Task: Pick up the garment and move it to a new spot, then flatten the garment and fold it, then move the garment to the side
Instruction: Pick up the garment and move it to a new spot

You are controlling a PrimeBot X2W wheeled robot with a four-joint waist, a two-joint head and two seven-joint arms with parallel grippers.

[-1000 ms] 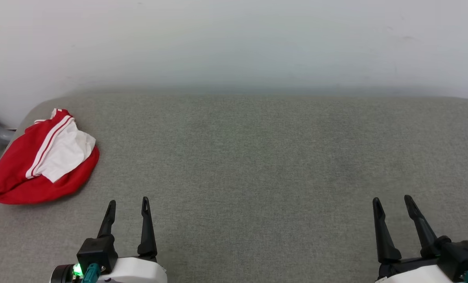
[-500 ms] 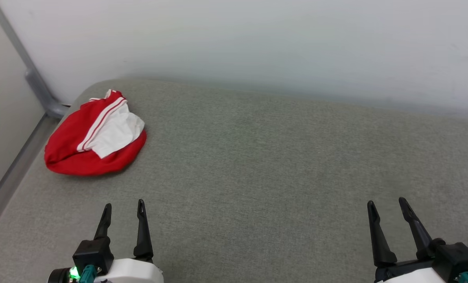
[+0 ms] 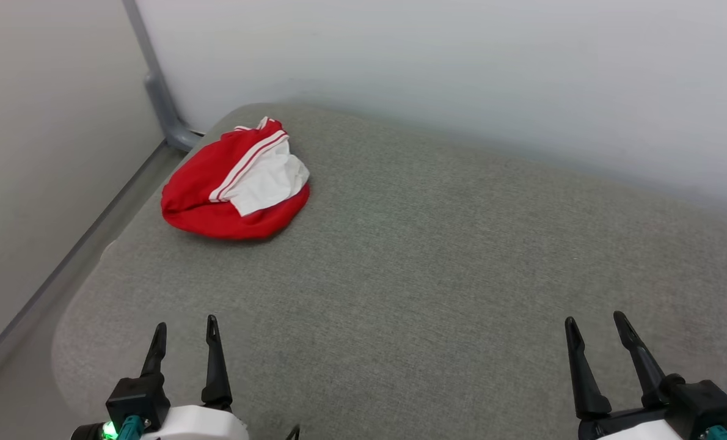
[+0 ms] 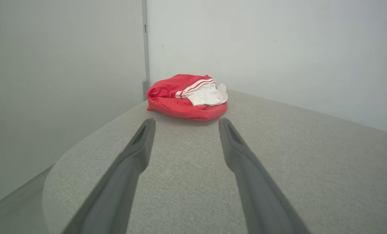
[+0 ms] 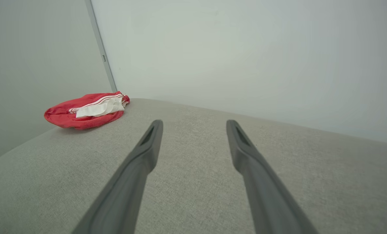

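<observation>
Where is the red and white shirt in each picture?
Head view: the red and white shirt sits upper left, near the wall corner.
Left wrist view: upper middle.
Right wrist view: far left, mid-height.
Shared landmark: the grey corner post standing just behind it.

Red garment (image 3: 217, 189) bunched in a heap, white striped-trim sleeve on top, near cushion corner

Soft even light, tools perhaps blurred
</observation>
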